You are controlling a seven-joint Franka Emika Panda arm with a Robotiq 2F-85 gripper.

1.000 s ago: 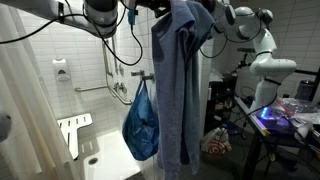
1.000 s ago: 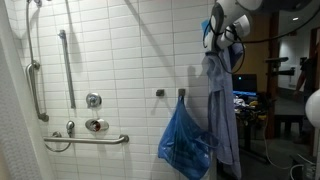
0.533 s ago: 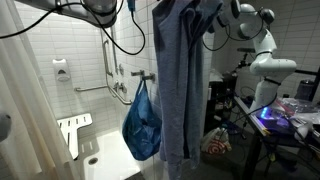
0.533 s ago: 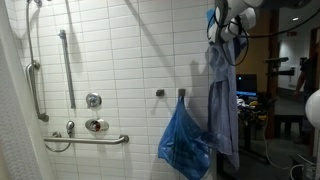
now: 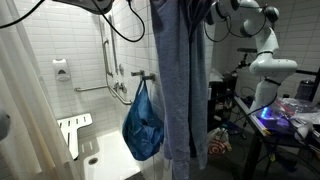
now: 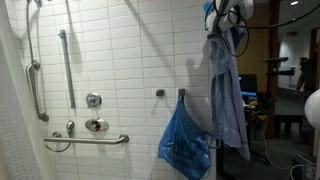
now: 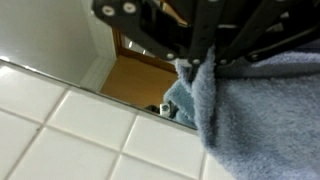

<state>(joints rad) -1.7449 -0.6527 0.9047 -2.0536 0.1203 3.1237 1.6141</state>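
Hanging near the blue bag [image 6: 183,140] on the tiled wall [image 6: 120,50], the blue-grey towel [image 6: 226,90] is clamped in the gripper [image 7: 195,66].

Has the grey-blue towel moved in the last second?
Yes: the towel has risen; its lower hem now ends above the bottom of the blue bag, which it reached before.

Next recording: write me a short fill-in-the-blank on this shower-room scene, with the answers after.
1. The tool is ____ on the grey-blue cloth hanging from it.
2. The blue bag hangs from a wall ____.
3. The wall tiles are ____.
Missing: shut; hook; white.
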